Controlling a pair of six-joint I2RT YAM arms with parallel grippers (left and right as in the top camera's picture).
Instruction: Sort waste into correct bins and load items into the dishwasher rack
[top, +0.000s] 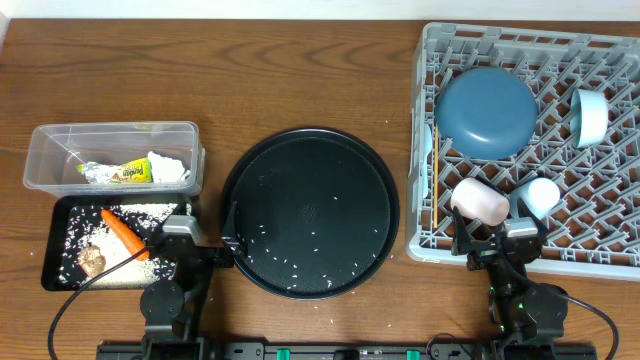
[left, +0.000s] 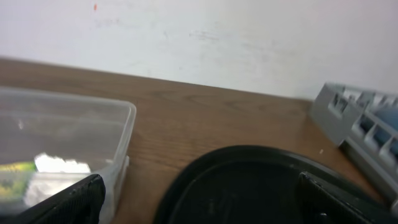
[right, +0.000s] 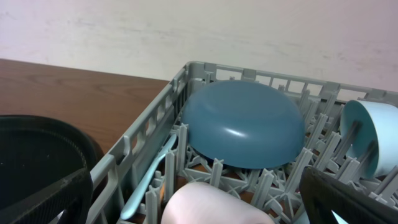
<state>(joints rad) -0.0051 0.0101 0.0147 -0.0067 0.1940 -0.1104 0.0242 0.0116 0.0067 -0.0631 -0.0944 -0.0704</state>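
Left hand and right hand spread, empty — sweep stray white rice grains off large round black tray gently into shallow black rectangular tray.

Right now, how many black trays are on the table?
2. A big round tray sits in the middle; a smaller rectangular tray lies at the left, next to the clear tub. None seems hidden.

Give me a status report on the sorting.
Left hand, right hand open, empty. Blue bowl in rack; wrapper in tub. Rice grains on round tray.
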